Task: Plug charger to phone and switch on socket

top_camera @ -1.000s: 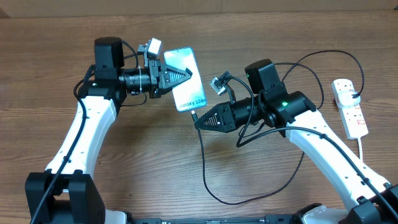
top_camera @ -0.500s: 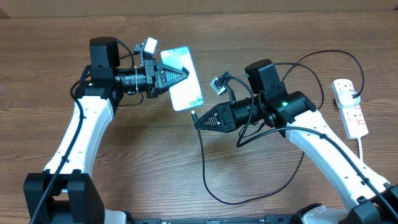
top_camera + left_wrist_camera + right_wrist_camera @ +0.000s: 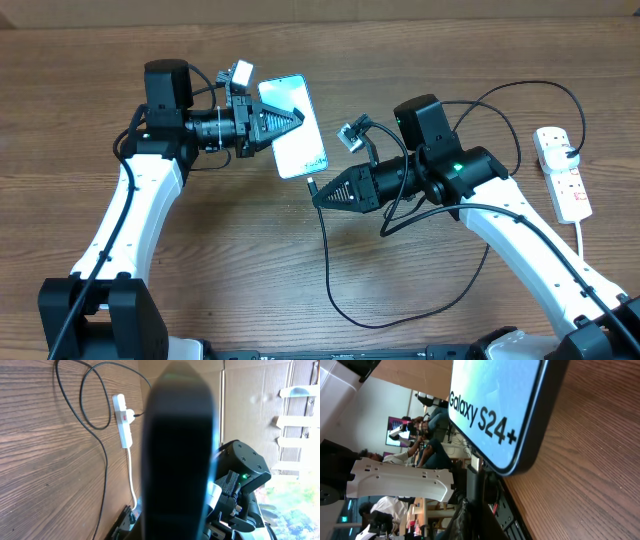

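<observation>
My left gripper [image 3: 298, 118] is shut on the phone [image 3: 305, 155] and holds it off the table with its blue-white screen tilted up. In the left wrist view the phone [image 3: 177, 435] is a dark, blurred slab that hides the jaws. My right gripper [image 3: 318, 196] is shut on the charger's connector tip [image 3: 312, 184], just below the phone's lower edge. The right wrist view shows the "Galaxy S24+" screen [image 3: 490, 400] directly above the charger [image 3: 474, 490]; whether they touch I cannot tell. The black cable [image 3: 328, 260] loops back to the socket [image 3: 562, 172] at the far right.
A white cord [image 3: 583, 235] leaves the socket toward the front edge. A cardboard wall [image 3: 400, 8] closes the back of the wooden table [image 3: 220, 250]. The right arm's own black cables [image 3: 500, 100] arch above its wrist.
My left gripper has carried the phone a little to the left and toward the back, then stopped. The right gripper and the charger have stayed put.
</observation>
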Robot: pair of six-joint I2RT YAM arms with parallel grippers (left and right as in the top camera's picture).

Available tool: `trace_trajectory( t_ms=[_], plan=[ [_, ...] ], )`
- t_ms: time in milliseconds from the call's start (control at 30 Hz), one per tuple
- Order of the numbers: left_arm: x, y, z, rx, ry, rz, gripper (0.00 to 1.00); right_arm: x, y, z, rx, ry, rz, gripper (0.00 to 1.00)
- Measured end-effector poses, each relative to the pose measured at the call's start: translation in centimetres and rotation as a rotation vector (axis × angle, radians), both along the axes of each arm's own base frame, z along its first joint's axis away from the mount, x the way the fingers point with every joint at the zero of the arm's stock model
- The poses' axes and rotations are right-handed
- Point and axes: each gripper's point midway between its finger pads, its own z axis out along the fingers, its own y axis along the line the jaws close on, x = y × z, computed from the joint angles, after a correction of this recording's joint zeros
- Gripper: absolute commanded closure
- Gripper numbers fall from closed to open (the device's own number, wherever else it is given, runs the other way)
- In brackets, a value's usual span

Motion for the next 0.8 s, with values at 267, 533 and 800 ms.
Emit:
trace_trajectory(
  t_ms=[267,533,800],
  plan=[
    [-0.38,-0.77,-0.01,0.001,0.0,-0.021,0.96,-0.09,0.02,0.08,0.005,0.002,0.005,0.96],
    [-0.38,-0.77,-0.02,0.001,0.0,-0.021,0.96,-0.05,0.03,0.11,0.006,0.0,0.004,0.96],
    [-0.38,-0.77,-0.01,0.001,0.0,-0.021,0.96,-0.04,0.02,0.1,0.006,0.0,0.003,0.96]
  ],
)
